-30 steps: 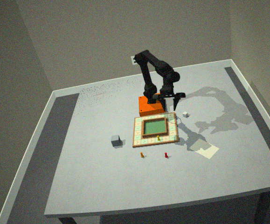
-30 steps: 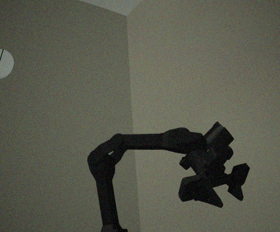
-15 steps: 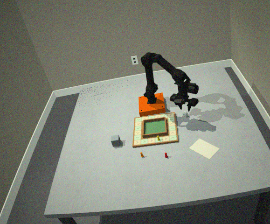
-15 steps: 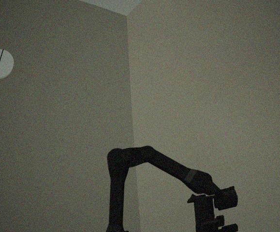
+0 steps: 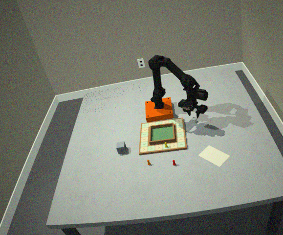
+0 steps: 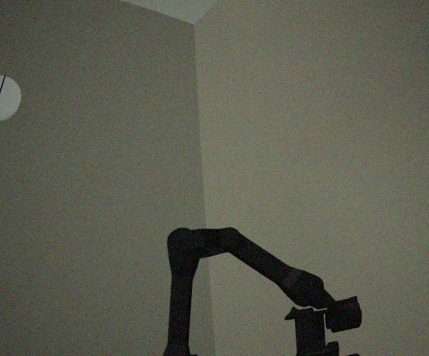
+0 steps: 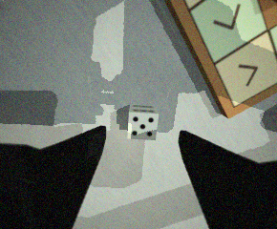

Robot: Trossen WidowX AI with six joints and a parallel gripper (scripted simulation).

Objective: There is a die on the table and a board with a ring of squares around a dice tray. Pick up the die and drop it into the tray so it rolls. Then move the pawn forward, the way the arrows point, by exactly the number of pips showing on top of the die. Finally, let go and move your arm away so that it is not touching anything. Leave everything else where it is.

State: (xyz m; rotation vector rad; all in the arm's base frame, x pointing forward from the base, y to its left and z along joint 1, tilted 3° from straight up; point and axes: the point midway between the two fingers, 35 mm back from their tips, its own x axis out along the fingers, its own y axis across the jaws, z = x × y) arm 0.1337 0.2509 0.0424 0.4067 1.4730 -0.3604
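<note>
red pawn point(image 5: 174, 162): near side of the table point(image 5: 111, 197), off the board, w/ an orange pawn point(image 5: 148, 162) to its left, well apart from each other.
paper sheet point(image 5: 213, 155): cream, flat on the table, right of the board.
grey cube point(image 5: 120, 146): left of the board, just off its near-left corner.
board point(image 5: 184, 135): wood-framed ring of pale green and cream squares w/ arrows, dice tray point(image 5: 162, 133) in the middle, green floor, nothing in it.
yellow pawn point(image 5: 166, 144): upright on the near row of squares, roughly mid-row.
die point(image 7: 142, 121): white, sits on the table past the board's far-right corner, outside the tray. Wrist cam shows it btwn the two fingertips but a bit beyond them, not touching either. 5 pips on the face toward the cam; top face too foreshortened to read.
gripper point(image 5: 192, 110): spread partway, grasping nothing, pointing down over the die spot; the top view hides the die behind it.
arm point(image 5: 176, 72): black, bends up from the orange base point(image 5: 150, 117) at the board's far edge, then reaches down to the right.
wall outlet point(image 5: 141, 62): on the far wall behind the arm.
</note>
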